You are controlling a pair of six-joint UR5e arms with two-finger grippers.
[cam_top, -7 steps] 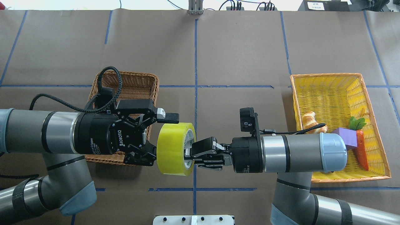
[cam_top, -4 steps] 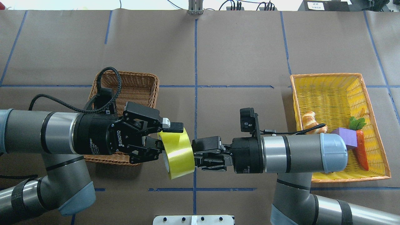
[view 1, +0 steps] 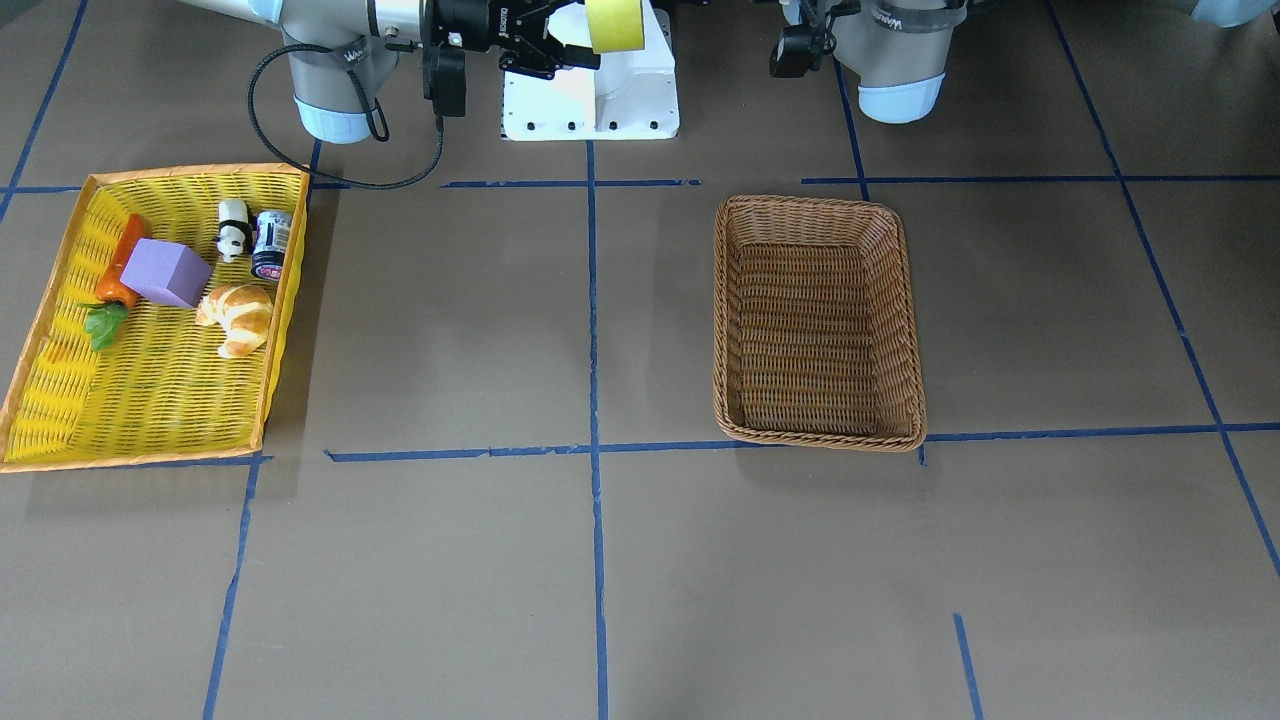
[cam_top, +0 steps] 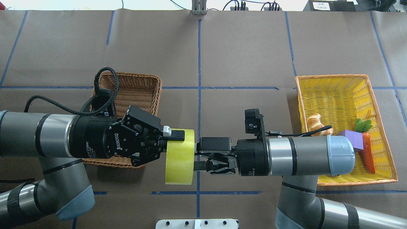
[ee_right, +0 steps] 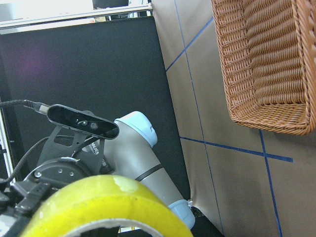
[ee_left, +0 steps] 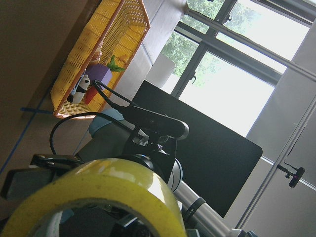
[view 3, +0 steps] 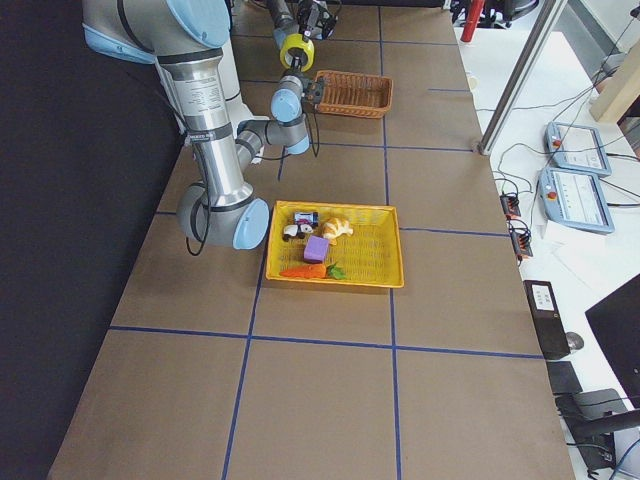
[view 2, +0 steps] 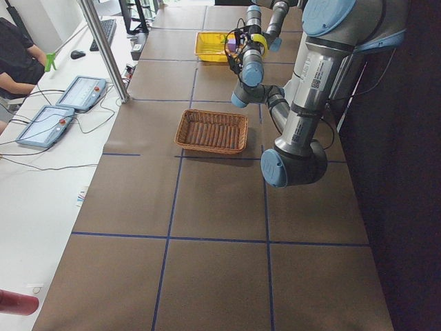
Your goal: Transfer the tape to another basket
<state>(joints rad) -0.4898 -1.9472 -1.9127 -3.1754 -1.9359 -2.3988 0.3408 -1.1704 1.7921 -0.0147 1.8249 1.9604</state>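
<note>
The tape (cam_top: 179, 156) hangs in the air over the middle of the table, edge-on from overhead, its hollow axis running level from one of my wrists to the other. My left gripper (cam_top: 173, 140) pinches the roll's wall. One finger lies across the yellow outside, and the other, I judge, is tucked into the core where I cannot see it. My right gripper (cam_top: 203, 155) sits just beside the opposite face with its fingers spread; I cannot tell whether the lower tip brushes the roll. The basket (cam_top: 140, 87) rests on the table to my left, partly under my left wrist. It lies back along that arm from the roll, so the left arm is plainly the nearer. I reckon the coming move draws the roll leftward over the wicker, then lowers it in
</note>
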